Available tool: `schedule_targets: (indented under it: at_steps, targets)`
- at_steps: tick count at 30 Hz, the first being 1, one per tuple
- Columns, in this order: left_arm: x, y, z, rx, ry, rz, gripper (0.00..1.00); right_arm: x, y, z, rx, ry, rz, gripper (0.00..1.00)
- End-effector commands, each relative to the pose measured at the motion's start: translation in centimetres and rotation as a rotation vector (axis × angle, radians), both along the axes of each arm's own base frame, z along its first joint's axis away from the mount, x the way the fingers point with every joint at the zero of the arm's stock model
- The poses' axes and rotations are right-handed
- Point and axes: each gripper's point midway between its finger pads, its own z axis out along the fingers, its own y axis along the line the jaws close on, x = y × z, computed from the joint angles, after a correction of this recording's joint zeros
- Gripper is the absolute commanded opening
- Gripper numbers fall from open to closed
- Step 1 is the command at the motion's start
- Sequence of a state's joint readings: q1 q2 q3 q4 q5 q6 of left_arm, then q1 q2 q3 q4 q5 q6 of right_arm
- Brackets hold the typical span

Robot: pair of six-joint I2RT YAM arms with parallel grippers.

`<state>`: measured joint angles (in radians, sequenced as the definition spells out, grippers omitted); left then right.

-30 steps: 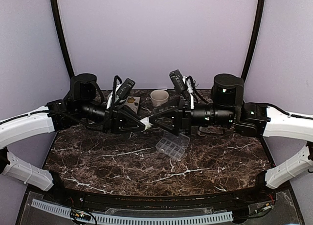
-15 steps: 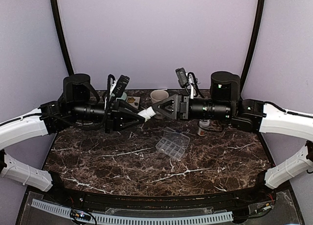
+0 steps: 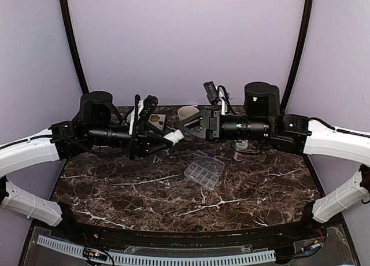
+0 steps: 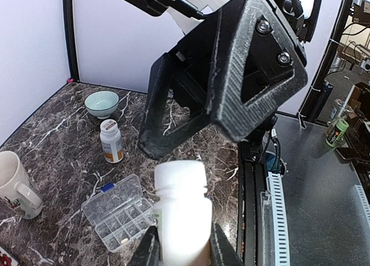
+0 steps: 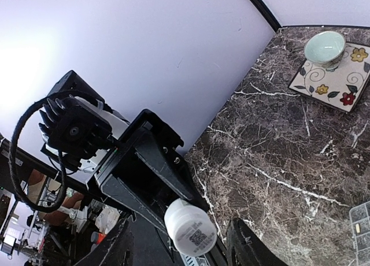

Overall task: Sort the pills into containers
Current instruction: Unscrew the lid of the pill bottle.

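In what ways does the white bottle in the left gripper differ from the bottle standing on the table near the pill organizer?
The held bottle is up in the air, clamped in the left gripper and lying roughly level. The table bottle stands upright on the marble table, touched by nothing. The held bottle looks white with a small printed code in these views, while the table bottle carries an orange label. Both are small bottles with white tops.

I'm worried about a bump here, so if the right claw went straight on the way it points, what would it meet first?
Most likely the white bottle, held sideways in the left claw with its end facing the open right claw. Depth is unclear, though; the right claw may sit slightly above it.
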<state>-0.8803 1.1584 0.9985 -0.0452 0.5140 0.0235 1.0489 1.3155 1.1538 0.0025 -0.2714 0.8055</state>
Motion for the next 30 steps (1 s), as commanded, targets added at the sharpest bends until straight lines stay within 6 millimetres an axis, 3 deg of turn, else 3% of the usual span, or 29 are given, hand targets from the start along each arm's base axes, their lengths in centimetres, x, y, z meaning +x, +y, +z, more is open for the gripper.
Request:
schedule_targets:
  at_steps: [1, 11, 18, 24, 29, 30]
  targets:
    - [0.2, -0.1, -0.5, 0.015, -0.029, 0.008, 0.0, -0.1, 0.5, 0.9, 0.022, 0.013, 0.019, 0.55]
    - [0.2, -0.2, -0.5, 0.015, -0.037, 0.003, 0.0, 0.0, 1.1, -0.2, 0.004, 0.034, 0.029, 0.52]
    - [0.2, -0.2, -0.7, 0.019, -0.037, 0.001, 0.0, -0.1, 1.4, -0.6, -0.007, 0.042, 0.042, 0.33]
    - [0.1, -0.2, -0.6, 0.016, -0.034, -0.003, 0.0, -0.2, 1.5, -0.7, -0.023, 0.014, 0.045, 0.03]
    - [-1.2, -0.3, 0.6, -0.015, 0.006, -0.06, 0.0, -1.4, 1.2, -0.1, -0.013, -0.151, 0.114, 0.0]
    - [-1.6, -0.4, 0.8, -0.017, 0.022, -0.084, 0.0, -1.9, 1.0, -0.8, -0.026, -0.2, 0.14, 0.0]
